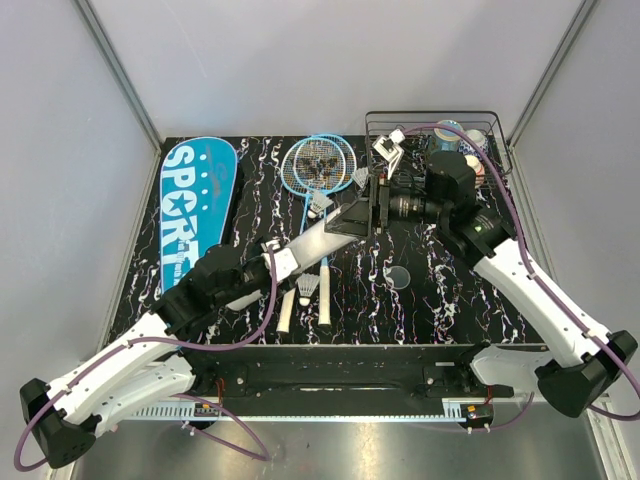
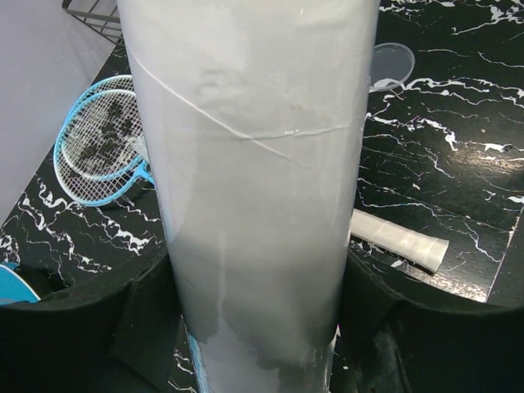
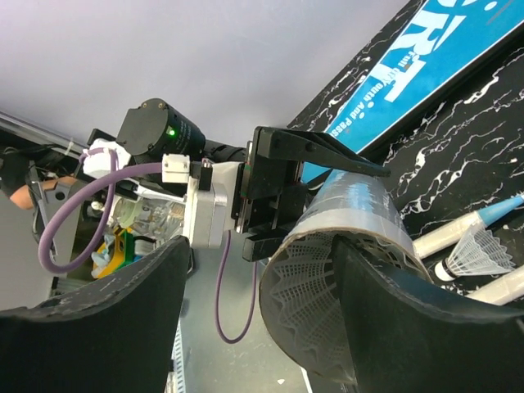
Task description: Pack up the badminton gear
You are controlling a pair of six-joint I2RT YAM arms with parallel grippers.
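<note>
Left gripper (image 2: 258,327): clenched on the long white tube (image 2: 246,164), one finger pressed against each side of the wall.
Right gripper (image 3: 254,319): jaws spread wide, grasping nothing; one finger is outside the tube, the other inside its open mouth, with a clear gap on one side.
Tube position (image 1: 315,238): raised off the table (image 1: 460,300), slanting over mid-table from the left arm toward the right gripper.
Tube contents: one shuttlecock (image 3: 303,286) seated just inside the mouth, feather skirt facing outward.
Loose shuttlecock (image 1: 308,287): flat on the table between the two white racket handles.
Rackets (image 1: 318,165): two blue frames, heads overlapping, lying at far centre with handles pointing toward the near edge.
Bag (image 1: 195,205): teal, marked "SPORT", lying flat along the left side of the table, beside the rackets and not touching them.
Lid (image 1: 398,277): clear and round, on the table to the right of the handles.
Wire rack (image 1: 440,120): black, at the far right corner, with cups inside.
</note>
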